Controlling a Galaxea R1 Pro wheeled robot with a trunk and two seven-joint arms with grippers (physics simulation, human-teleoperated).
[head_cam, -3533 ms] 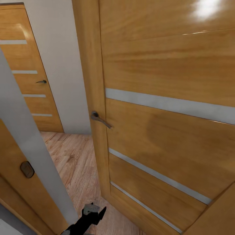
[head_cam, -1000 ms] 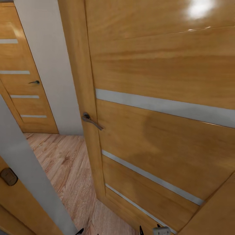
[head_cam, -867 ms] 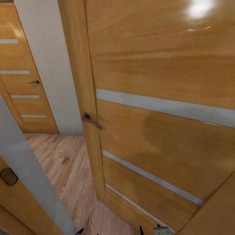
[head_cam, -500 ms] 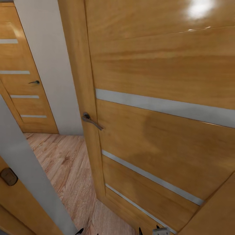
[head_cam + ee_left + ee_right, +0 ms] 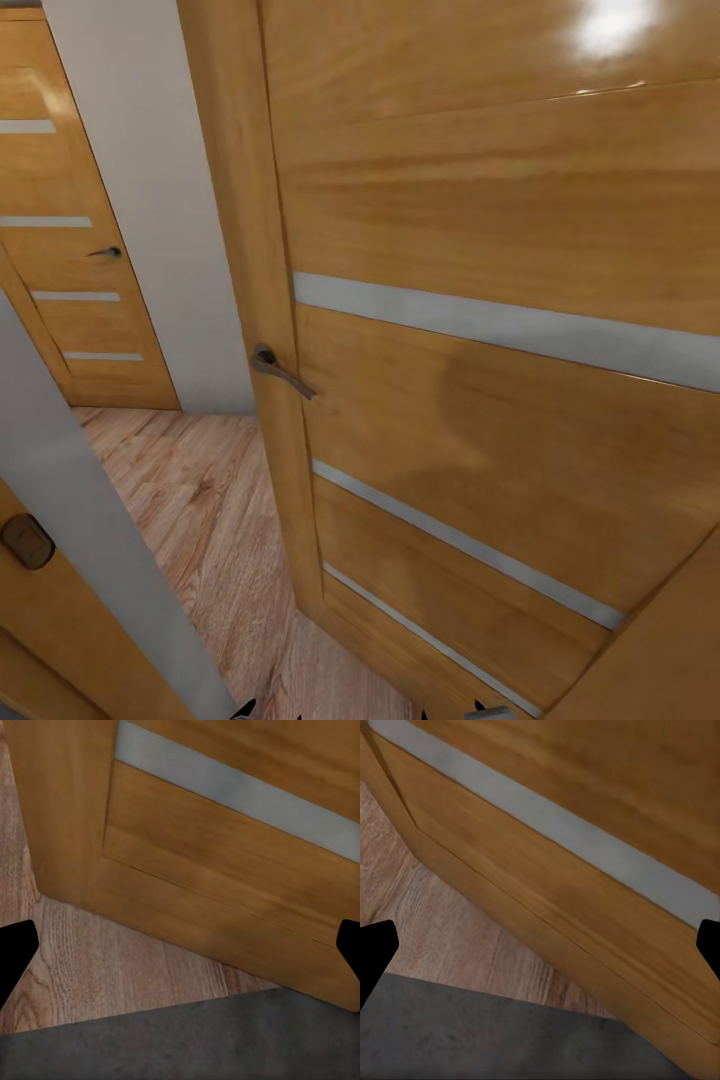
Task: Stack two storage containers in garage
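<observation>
Honey-coloured wood fills the scene: the robot stands in a doorway, in transit, and the two storage bins of the task are not in sight here, so their position cannot be told. Going left to right in the head view, there is a closed door (image 5: 70,230) in the far wall with one handle, a grey-white wall strip (image 5: 150,200), then the large open door (image 5: 500,350) with one lever handle (image 5: 280,370), swung inward over the light plank floor (image 5: 200,520), probably to let the robot through. Two doors are countable, each with pale horizontal inlay bands. The left gripper (image 5: 180,945) has its two dark fingertips spread wide at the frame edges, holding nothing; the right gripper (image 5: 540,945) is equally spread and empty. Both wrist views show a threshold where planks meet dark grey concrete (image 5: 187,1042).
</observation>
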